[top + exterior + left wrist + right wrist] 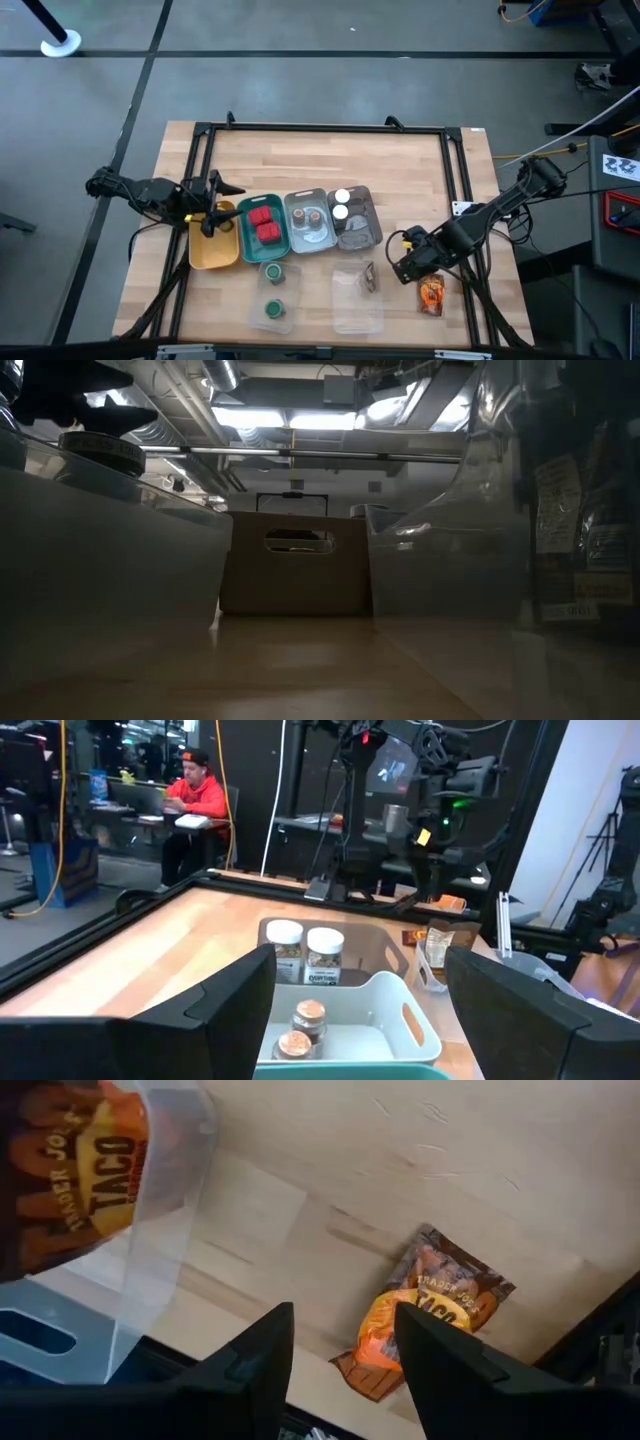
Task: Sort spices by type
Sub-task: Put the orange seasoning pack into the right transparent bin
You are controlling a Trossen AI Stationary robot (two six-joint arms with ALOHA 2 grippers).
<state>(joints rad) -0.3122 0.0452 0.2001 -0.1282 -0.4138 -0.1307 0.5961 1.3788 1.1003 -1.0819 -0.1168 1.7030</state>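
My left gripper (218,208) (360,1020) is open above the far end of the yellow tray (213,248). Its wrist view looks across two brown-capped jars (302,1028) in a pale tray and two white-capped jars (305,953) in a grey tray. Two red boxes (265,226) lie in the teal tray. Two green-capped jars (273,290) stand near the near edge. My right gripper (410,266) (345,1342) is open above the table, just left of an orange-red pouch (431,293) (425,1320) lying flat on the wood. Another pouch (370,278) (80,1170) stands in a clear plastic bin.
Four trays stand in a row across the table's middle: yellow, teal (248,240), pale (296,208) and grey (372,222). Clear plastic bins stand toward the near edge. A black frame (320,128) runs round the table. A seated person (195,805) shows beyond it.
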